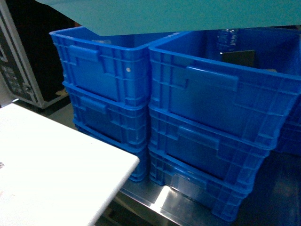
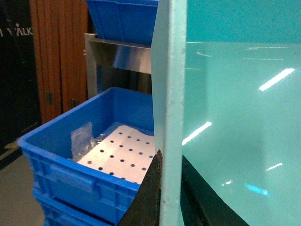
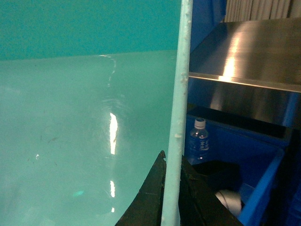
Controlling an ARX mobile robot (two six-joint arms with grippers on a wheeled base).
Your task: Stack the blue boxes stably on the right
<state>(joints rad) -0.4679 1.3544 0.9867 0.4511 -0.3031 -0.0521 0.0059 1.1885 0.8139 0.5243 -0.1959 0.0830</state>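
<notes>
While each claw pinches its rim | turquoise bin [image 1: 188, 14]: smooth, glossy | above blue crates [image 1: 207, 108]

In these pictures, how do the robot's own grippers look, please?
Little shows. The left gripper has black, matte fingers tapering to pointed tips. The right gripper looks the same: black, wedge-shaped fingers. No cables, markings or arm links are visible; the head view shows neither gripper.

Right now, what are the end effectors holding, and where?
Both grip the turquoise bin: left end effector and right end effector each pinch a side wall at its rim.
</notes>
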